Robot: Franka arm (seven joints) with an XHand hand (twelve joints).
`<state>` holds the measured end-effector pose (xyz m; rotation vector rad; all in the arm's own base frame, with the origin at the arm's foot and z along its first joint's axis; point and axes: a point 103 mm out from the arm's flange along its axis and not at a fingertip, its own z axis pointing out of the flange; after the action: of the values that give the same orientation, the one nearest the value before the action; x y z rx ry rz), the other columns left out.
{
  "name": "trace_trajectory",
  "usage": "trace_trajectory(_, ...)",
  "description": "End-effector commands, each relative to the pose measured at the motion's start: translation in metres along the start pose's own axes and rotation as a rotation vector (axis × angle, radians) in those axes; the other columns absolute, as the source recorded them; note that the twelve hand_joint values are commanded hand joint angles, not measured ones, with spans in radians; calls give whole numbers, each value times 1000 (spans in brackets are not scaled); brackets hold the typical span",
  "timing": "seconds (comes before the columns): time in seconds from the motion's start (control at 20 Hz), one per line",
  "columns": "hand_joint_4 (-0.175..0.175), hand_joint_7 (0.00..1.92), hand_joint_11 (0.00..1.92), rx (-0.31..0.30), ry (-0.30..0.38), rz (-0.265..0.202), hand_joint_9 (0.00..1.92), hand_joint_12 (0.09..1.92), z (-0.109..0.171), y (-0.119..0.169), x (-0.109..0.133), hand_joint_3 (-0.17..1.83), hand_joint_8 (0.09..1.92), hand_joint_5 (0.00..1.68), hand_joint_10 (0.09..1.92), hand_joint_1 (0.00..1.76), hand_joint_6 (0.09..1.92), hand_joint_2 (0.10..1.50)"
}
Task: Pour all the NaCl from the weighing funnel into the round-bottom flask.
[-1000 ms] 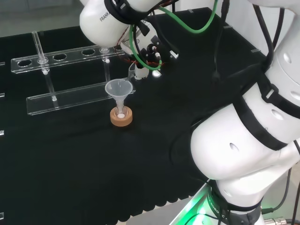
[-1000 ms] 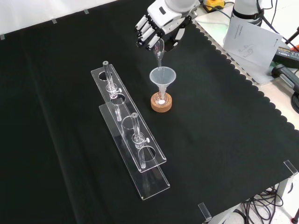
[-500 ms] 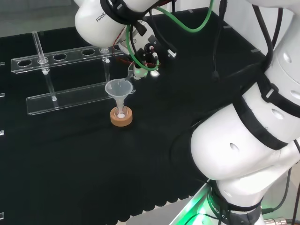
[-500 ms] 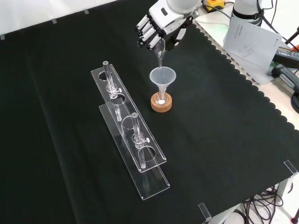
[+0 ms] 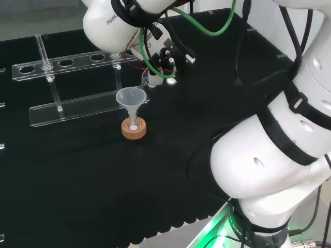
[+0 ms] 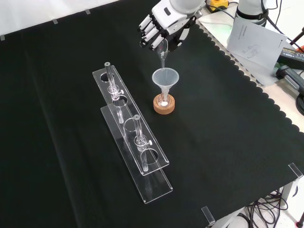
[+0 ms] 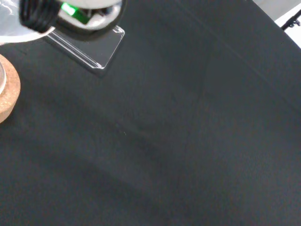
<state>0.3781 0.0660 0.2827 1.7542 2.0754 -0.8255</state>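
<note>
Nearest the front camera, a clear acrylic rack (image 6: 134, 152) lies on the black cloth (image 6: 228, 142), with glass tubes standing in it. Beyond it, a cork ring (image 6: 164, 104) carries the round-bottom flask (image 6: 164, 100), too clear to trace; white powder shows at its base and a plastic funnel (image 6: 165, 78) sits on top. Farther off, the hand (image 6: 164, 23) curls its fingers around the weighing funnel (image 6: 162, 53), spout hanging over the plastic funnel's mouth.

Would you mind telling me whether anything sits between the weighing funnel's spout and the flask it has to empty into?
Only a clear conical funnel, seated in the neck of the flask on the cork ring. It guides the pour and does not block it. The hand holds the weighing funnel tipped downward, its tip just above the funnel's mouth. Nothing else visible stands in between.
</note>
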Motion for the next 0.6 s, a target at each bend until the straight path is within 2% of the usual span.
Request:
trace_trajectory(0.05, 175, 563, 782, 4, -12, -5, 935, 1057, -2, 1, 3, 641, 649, 1169, 338, 1085, 851, 709)
trace_trajectory(0.6, 175, 562, 782, -2, -60, -7, 935, 1057, -4, -1, 4, 641, 649, 1172, 336, 1086, 847, 707)
